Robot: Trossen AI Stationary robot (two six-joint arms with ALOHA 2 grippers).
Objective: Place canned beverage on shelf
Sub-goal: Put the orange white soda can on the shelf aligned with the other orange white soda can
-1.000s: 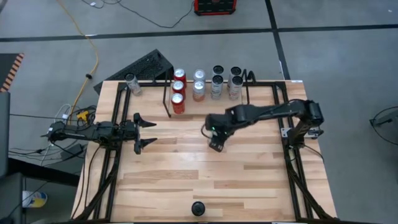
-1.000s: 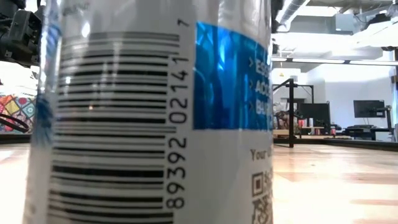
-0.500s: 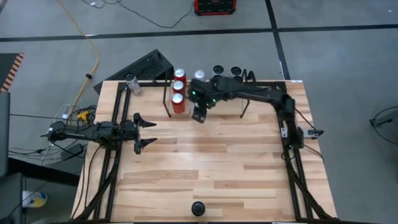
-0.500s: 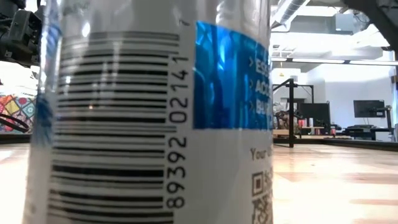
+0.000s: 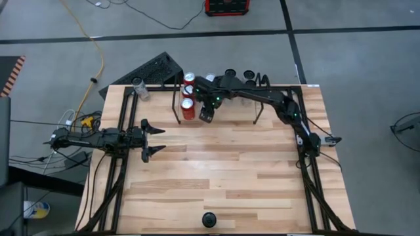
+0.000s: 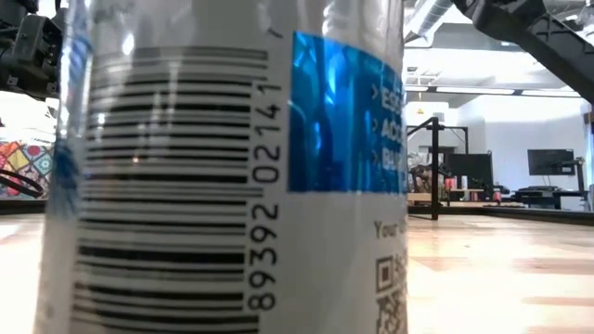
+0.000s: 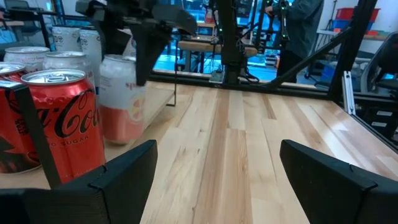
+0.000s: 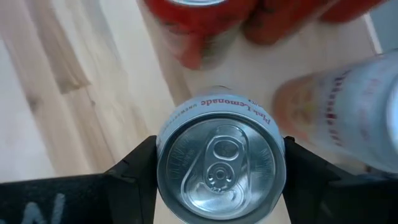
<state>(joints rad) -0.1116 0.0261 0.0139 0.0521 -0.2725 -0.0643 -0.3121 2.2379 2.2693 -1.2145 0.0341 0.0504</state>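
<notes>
The wood table [image 5: 216,177] stands on grey floor, with a keyboard [image 5: 147,71] at its far left corner and a black knob [image 5: 209,219] near the front edge. The shelf [image 5: 178,98] lines the far edge, holding red cans [image 5: 188,108] and silver ones. The right gripper [image 5: 207,113], just beside the red cans, grips a can [image 8: 219,163] between its fingers. The left gripper [image 5: 154,137] waits open at the left; the middle planks are bare.

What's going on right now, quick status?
Right gripper shut on a can, carried at the shelf beside the red cans. Left gripper open, waiting at table's left. Cans crowd the spot.
</notes>
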